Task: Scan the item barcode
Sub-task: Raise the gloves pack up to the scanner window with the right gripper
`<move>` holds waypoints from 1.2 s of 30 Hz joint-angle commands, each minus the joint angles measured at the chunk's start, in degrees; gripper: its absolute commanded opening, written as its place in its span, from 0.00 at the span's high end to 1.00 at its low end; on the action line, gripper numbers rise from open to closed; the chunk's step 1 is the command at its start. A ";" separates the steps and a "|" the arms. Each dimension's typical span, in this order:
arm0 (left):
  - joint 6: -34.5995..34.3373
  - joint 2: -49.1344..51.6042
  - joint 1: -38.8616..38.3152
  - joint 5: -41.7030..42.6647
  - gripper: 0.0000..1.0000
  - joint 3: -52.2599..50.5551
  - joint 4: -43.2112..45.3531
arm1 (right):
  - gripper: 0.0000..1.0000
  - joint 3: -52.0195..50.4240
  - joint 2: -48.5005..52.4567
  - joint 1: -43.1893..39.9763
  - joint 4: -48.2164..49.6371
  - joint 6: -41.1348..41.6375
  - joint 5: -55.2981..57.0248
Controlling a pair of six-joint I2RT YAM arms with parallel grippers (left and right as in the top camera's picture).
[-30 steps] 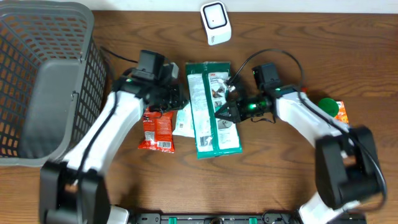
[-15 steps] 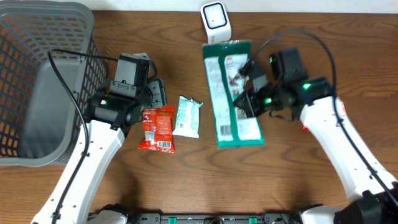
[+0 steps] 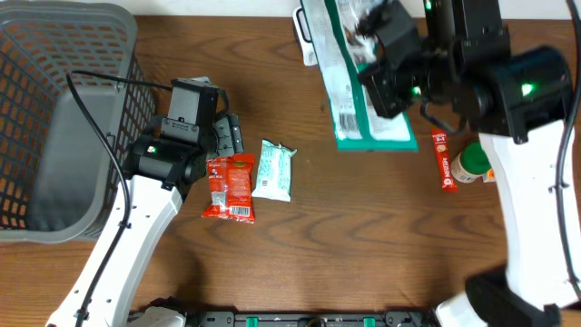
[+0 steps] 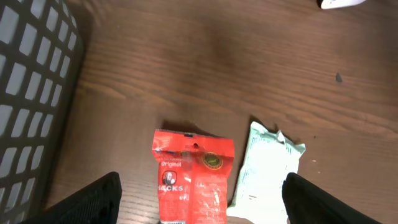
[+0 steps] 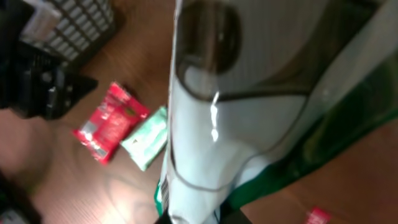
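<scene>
My right gripper (image 3: 386, 68) is shut on a large green and white bag (image 3: 349, 82) and holds it in the air at the table's far edge. The bag's barcode (image 3: 348, 118) faces up near its lower end. The bag covers most of the white scanner (image 3: 303, 27). In the right wrist view the bag (image 5: 249, 93) fills the middle and right of the frame, pinched at the bottom by the right gripper (image 5: 196, 218). My left gripper (image 4: 202, 202) stands open and holds nothing, just above a red snack packet (image 4: 193, 180), with a mint packet (image 4: 264, 174) beside it.
A grey mesh basket (image 3: 54, 109) fills the left side. A red stick packet (image 3: 442, 159) and a green-capped bottle (image 3: 474, 163) lie at the right, under the right arm. The red packet (image 3: 229, 186) and mint packet (image 3: 274, 170) lie mid-table.
My right arm has lifted the bag away from the table's middle toward the far edge, over the scanner. My left gripper has opened and drawn back to the left.
</scene>
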 commanded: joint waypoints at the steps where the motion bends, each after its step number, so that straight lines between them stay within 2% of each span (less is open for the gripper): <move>1: 0.37 -0.33 0.17 -0.92 0.17 -0.07 -0.02 | 0.99 8.63 7.34 2.49 -1.77 -4.98 8.63; 6: 0.37 -0.33 0.17 -0.92 0.17 -0.07 -0.02 | 0.99 10.16 14.91 7.52 5.01 -13.22 25.53; 11: 0.37 -0.33 0.17 -0.92 0.17 -0.07 -0.02 | 0.99 10.16 20.52 10.36 14.49 -20.72 36.02; 19: 0.37 -0.33 0.17 -0.92 0.17 -0.07 -0.02 | 0.99 10.14 28.22 10.95 30.69 -28.83 37.31; 31: 0.37 -0.33 0.17 -0.92 0.17 -0.07 -0.02 | 0.99 10.14 43.17 10.82 61.59 -48.37 47.80; 36: 0.37 -0.33 0.17 -0.92 0.17 -0.07 -0.02 | 0.99 10.14 48.15 10.56 69.61 -53.53 47.28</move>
